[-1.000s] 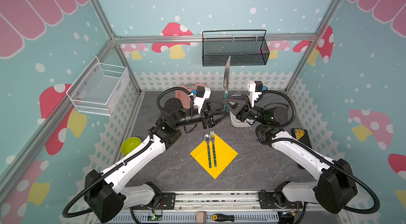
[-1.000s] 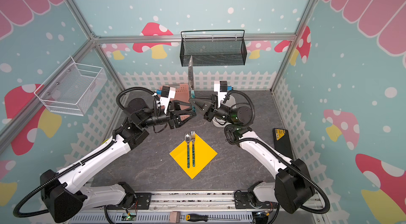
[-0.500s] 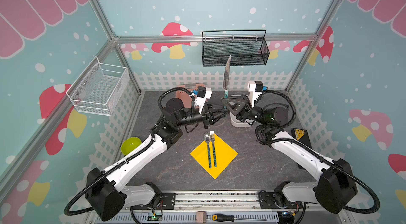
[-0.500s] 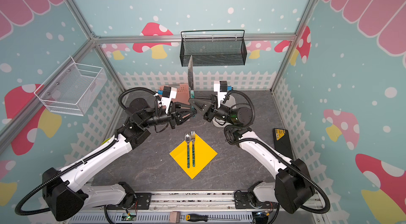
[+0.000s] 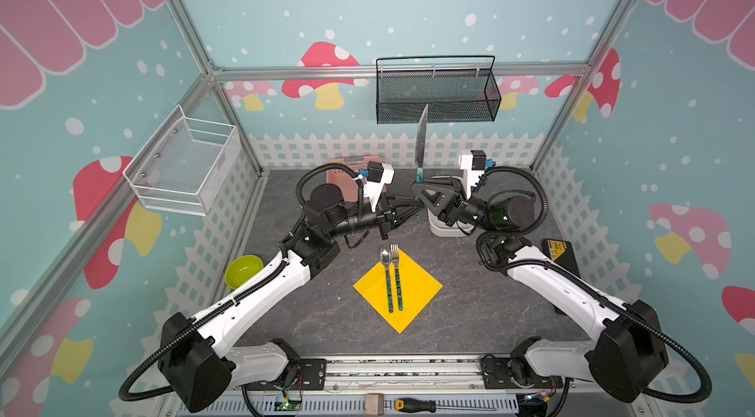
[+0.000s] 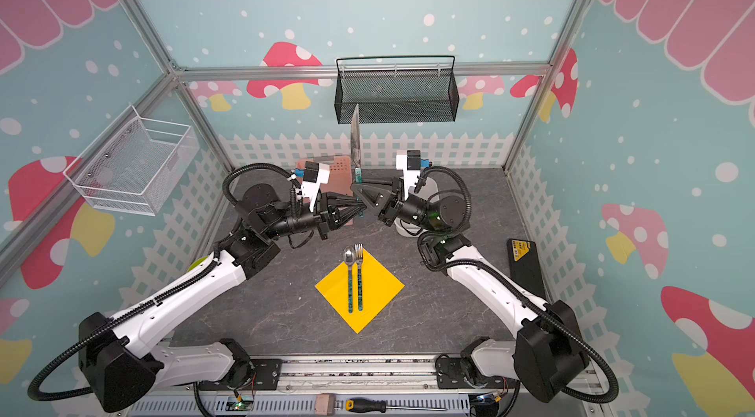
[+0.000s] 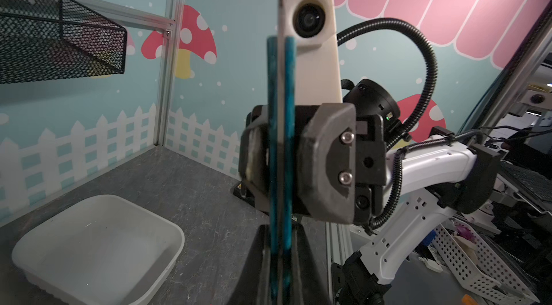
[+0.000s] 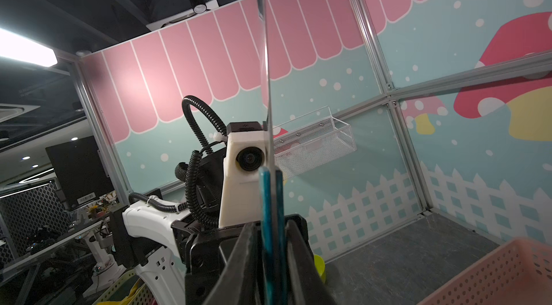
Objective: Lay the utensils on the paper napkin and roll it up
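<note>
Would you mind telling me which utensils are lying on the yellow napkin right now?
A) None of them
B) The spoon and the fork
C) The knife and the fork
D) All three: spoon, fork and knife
B: in a top view the spoon and fork lie side by side on the napkin, while the knife is up in the air, blade upward.

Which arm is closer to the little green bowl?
Left. The left arm has its white forearm passing close by the green bowl. The right arm stretches along the opposite side of the table, beyond the yellow napkin.
</note>
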